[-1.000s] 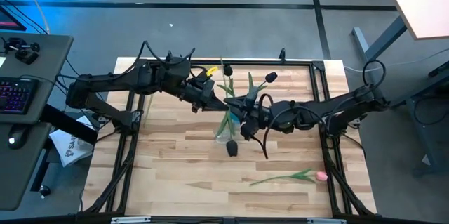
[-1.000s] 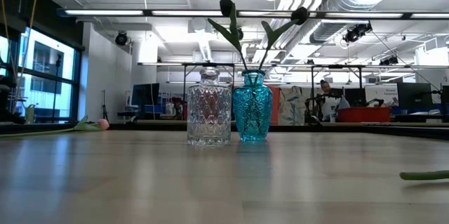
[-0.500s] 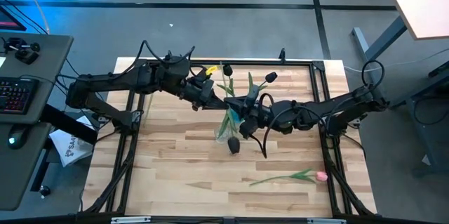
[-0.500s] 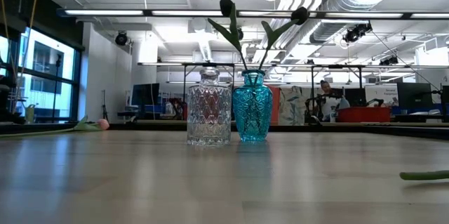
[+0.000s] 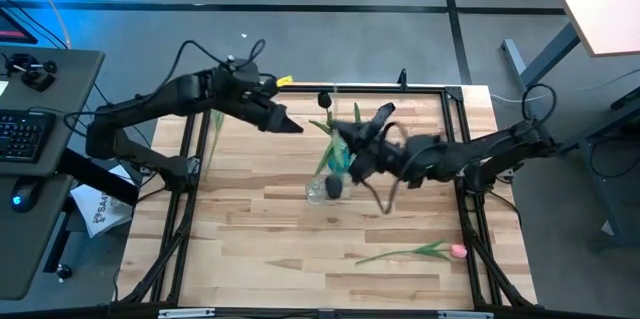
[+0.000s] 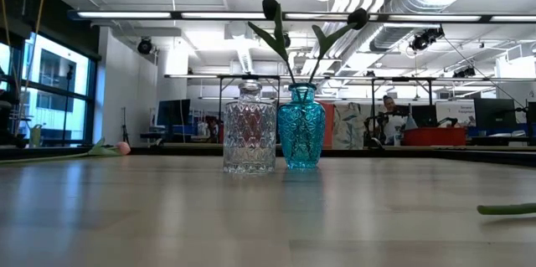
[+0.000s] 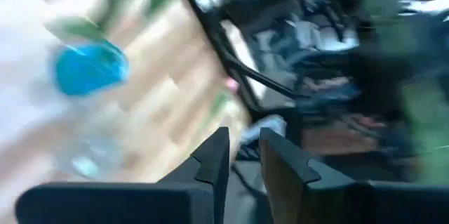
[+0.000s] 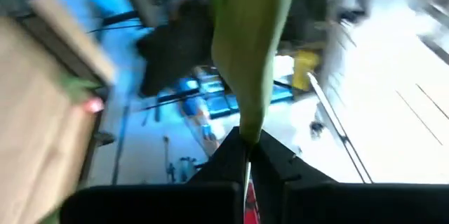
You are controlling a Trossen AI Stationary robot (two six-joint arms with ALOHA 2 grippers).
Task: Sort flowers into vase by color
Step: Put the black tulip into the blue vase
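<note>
Progress looks about half: two dark tulips (image 6: 271, 7) stand in the blue vase (image 6: 301, 128). High above it, right gripper (image 8: 247, 155) pinches a green stem (image 8: 247, 55); left gripper (image 7: 243, 155) is slightly parted, empty. One pink tulip (image 5: 457, 251) lies well apart.

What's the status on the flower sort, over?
Right gripper shut on a green stem above the vases. Left gripper empty, clear of them. Two dark tulips in blue vase; pink tulip on table.
</note>
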